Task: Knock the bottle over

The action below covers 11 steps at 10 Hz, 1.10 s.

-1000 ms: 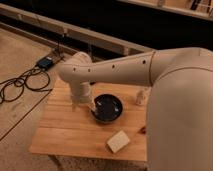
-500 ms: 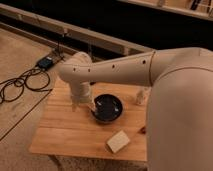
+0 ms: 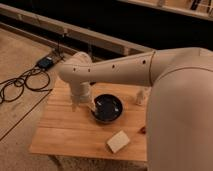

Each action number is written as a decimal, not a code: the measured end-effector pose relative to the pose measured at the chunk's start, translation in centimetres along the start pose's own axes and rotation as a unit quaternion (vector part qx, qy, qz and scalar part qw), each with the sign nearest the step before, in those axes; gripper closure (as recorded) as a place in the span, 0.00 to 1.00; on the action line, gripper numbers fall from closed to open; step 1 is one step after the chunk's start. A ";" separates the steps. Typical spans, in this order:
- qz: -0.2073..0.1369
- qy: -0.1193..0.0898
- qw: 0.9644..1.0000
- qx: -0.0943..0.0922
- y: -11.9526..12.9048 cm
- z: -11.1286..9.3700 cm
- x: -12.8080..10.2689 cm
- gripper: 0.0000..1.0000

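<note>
1. Gripper (image 3: 91, 107) sits well above wooden table (image 3: 65, 131), at left rim of black bowl (image 3: 109, 108). Spread or pressed together: partly spread.
2. Bottle (image 3: 141, 96) stands upright, far-right part of table, just right of bowl, apart from gripper.
3. Cream block (image 3: 118, 141) lies flat nr near edge, this side of bowl.
4. Cables (image 3: 20, 86) on floor, left.
</note>
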 end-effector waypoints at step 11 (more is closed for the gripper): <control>0.123 -0.006 0.992 -0.010 -18.5 -2.7 -5.4 0.35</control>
